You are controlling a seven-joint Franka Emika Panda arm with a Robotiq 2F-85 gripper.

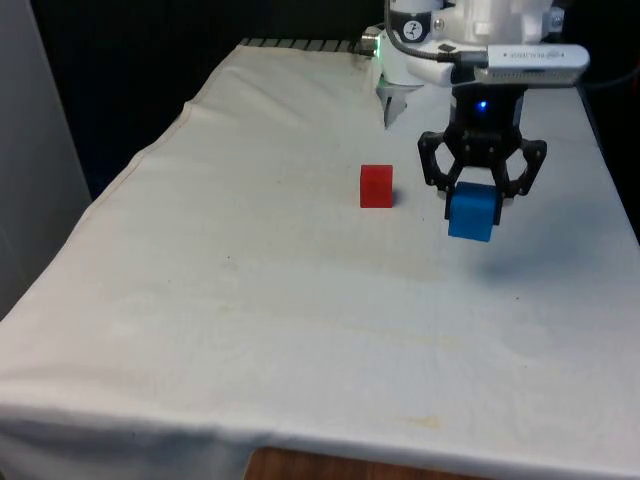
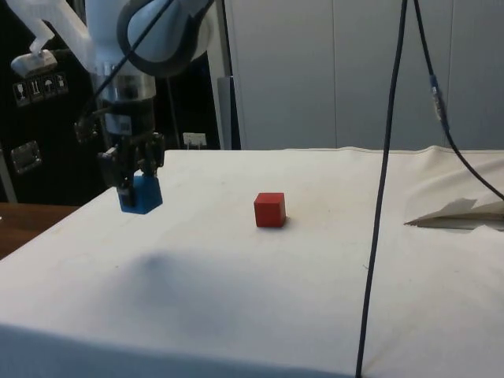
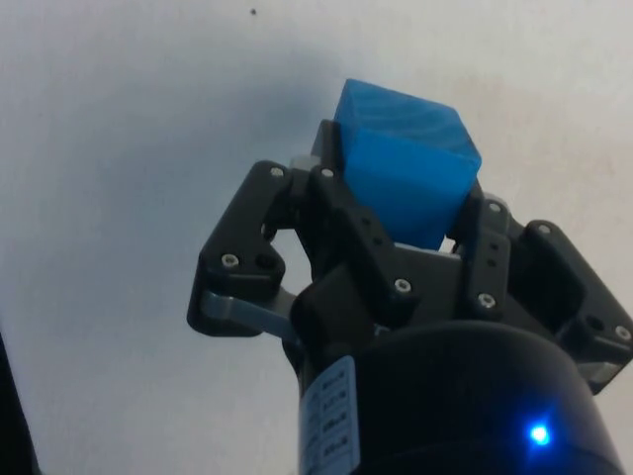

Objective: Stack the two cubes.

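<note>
red cube [image 1: 377,186] sits on white cloth [image 1: 250,300], near middle of front view, a bit above centre. blue cube [image 1: 472,212] just right of it in same view, up off cloth, dark shadow under it. black gripper [image 1: 482,190] pinches blue cube tight from above, cube sticks out below fingers, a bit tilted.

side view: gripper [image 2: 135,183] with blue cube [image 2: 142,194] at middle left, red cube [image 2: 269,209] near centre, well apart. thin black cable [image 2: 383,197] hangs down right of centre.

wrist view: blue cube [image 3: 406,173] squeezed between black fingers [image 3: 346,218], over cloth.
</note>
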